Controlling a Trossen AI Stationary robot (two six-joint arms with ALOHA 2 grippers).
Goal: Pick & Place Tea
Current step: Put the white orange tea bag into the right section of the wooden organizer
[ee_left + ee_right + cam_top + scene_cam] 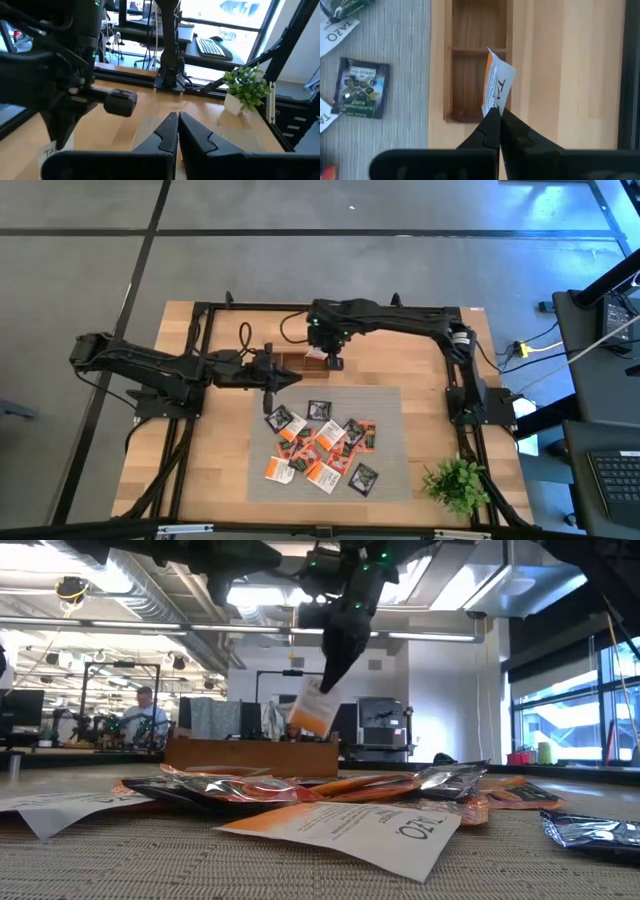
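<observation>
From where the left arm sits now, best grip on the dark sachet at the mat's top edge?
The dark sachet lies flat and apart from the tea pile. Probably come straight down with the left gripper, shut and empty now, and pinch one free edge; its edge away from the pile looks clearest.

The right claw (496,116) covers the bottom edge of the white and orange tea packet (496,85) it pinches, so only the letters "TAZ" can be read. This packet hides part of the wooden tray (470,30), and the far end of the tray is cut off. From above, the right arm covers only the right end of that tray. Beside the left claw (178,131), a white packet (50,150) peeks out with only "TA" showing. The pile of packets (322,446) overlaps, so the lower ones are hidden.
</observation>
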